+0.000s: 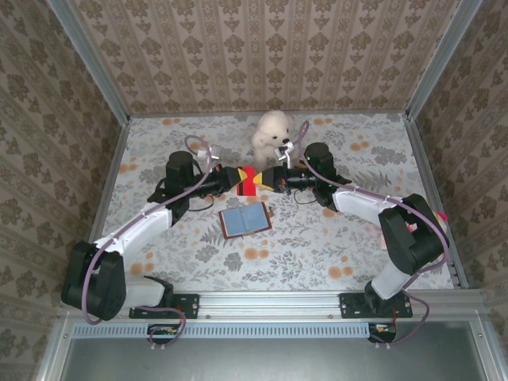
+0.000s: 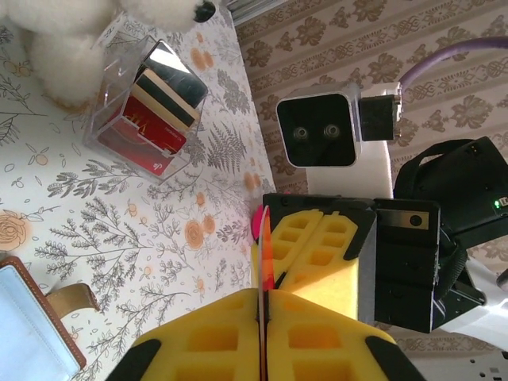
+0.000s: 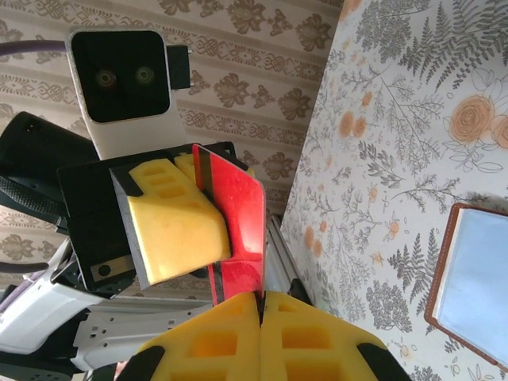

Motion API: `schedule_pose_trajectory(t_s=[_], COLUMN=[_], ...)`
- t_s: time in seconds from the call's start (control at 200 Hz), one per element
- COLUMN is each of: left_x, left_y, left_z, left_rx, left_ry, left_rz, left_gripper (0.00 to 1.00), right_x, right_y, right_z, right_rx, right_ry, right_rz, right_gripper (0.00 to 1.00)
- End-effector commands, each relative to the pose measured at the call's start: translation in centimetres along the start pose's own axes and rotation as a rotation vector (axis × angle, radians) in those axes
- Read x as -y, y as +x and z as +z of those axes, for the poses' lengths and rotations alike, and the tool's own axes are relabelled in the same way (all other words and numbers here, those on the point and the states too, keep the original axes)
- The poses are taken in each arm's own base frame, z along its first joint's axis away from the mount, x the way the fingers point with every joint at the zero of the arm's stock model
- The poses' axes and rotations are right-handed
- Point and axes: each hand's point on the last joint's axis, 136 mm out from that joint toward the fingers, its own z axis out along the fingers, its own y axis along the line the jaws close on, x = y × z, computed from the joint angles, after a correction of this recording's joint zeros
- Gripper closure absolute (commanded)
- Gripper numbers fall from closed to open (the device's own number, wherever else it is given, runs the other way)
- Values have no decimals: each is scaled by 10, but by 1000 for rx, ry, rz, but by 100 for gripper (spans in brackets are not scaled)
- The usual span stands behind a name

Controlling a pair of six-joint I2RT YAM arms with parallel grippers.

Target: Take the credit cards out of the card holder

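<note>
A red credit card (image 1: 248, 174) hangs in the air over the middle of the table, gripped from both sides. My left gripper (image 1: 240, 178) is shut on one edge of it and my right gripper (image 1: 267, 179) is shut on the opposite edge. The left wrist view has the card (image 2: 267, 250) edge-on between my left gripper (image 2: 263, 298) and the right one's yellow fingers (image 2: 325, 254). From the right wrist, the card's red face (image 3: 242, 214) rises from my right gripper (image 3: 260, 298). The brown card holder (image 1: 244, 220) lies open on the table just in front, light-blue lining up.
A white plush toy (image 1: 274, 133) sits behind the grippers. Beside it stands a clear box (image 2: 147, 103) with red, tan and black cards in it. Wallpapered walls enclose the floral table (image 1: 357, 238) on three sides.
</note>
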Motion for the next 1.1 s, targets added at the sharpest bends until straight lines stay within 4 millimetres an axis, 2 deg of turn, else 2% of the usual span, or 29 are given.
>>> schedule_pose_trajectory(t_s=[0.0, 0.055, 0.11, 0.29, 0.525, 0.66, 0.75, 0.87, 0.97, 1.095], left_x=[19, 22, 26, 32, 27, 20, 7, -32, -64, -84], left_y=[-10, -11, -10, -10, -9, -6, -3, -3, 0, 0], left_z=[-7, -7, -6, -5, -5, -7, -13, -32, -55, -79], left_rx=[70, 77, 80, 82, 80, 77, 71, 90, 89, 83], left_ry=[36, 41, 48, 64, 50, 4, -79, -340, -564, -712], left_rz=[63, 66, 65, 57, 43, 35, 27, 25, 45, 57], left_gripper=[96, 97, 97, 97, 95, 85, 76, 62, 54, 42], right_x=[-18, -24, -29, -39, -36, -32, -24, -6, 16, 41], right_y=[-2, -2, -3, -8, -7, -7, -7, -7, -6, -4], right_z=[2, 5, 7, 8, 8, 7, 4, -10, -33, -68], right_rx=[26, 33, 41, 68, 72, 72, 78, 92, 101, 113], right_ry=[-50, -67, -81, -137, -143, -125, -77, 67, 292, 582], right_rz=[-23, -28, -30, -29, -25, -36, -49, -101, -189, -287], right_gripper=[90, 82, 78, 77, 87, 100, 100, 100, 100, 100])
